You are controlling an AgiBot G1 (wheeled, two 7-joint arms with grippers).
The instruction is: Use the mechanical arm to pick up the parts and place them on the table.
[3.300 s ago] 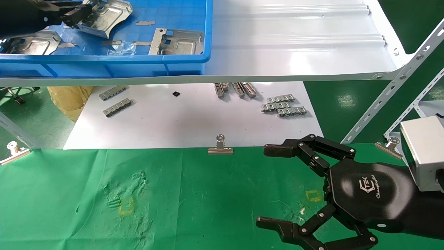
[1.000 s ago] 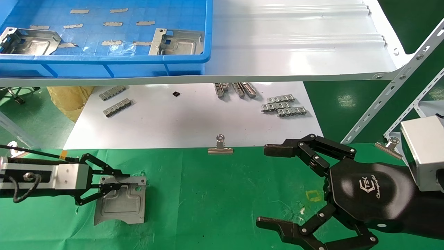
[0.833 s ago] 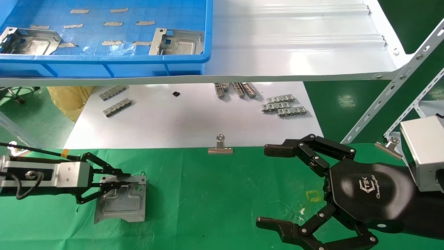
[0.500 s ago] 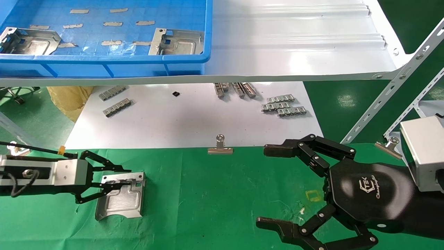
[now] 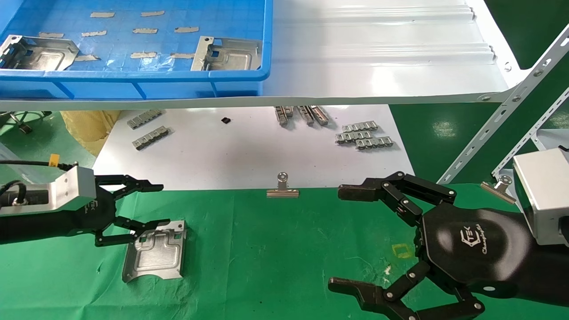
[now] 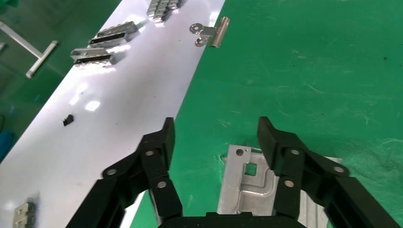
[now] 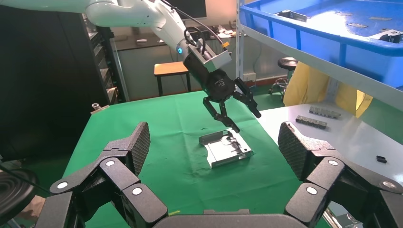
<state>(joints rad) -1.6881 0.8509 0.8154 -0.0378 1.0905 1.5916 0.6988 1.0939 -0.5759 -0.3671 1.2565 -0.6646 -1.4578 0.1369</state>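
One silvery stamped part (image 5: 155, 251) lies flat on the green cloth table (image 5: 266, 249), at the left. My left gripper (image 5: 158, 204) hovers open just above the part's far edge, and nothing is between its fingers. The left wrist view shows the open left gripper (image 6: 216, 128) over the part (image 6: 247, 190), which lies under one finger. Two more parts (image 5: 38, 52) (image 5: 226, 53) rest in the blue bin (image 5: 133, 75) on the shelf. My right gripper (image 5: 338, 238) is parked wide open over the table at the right. From its wrist I see the part (image 7: 227, 149) and the left gripper (image 7: 246, 121).
A glossy white shelf (image 5: 378, 53) overhangs a white board (image 5: 244, 151) strewn with small slotted metal strips (image 5: 364, 135). A binder clip (image 5: 282, 189) pins the cloth's far edge. Slanted shelf braces (image 5: 498, 133) stand at the right.
My left gripper brought a part from the blue bin down to the table, opened, and rose and drew back off it. The part now lies free. The right arm has not moved.
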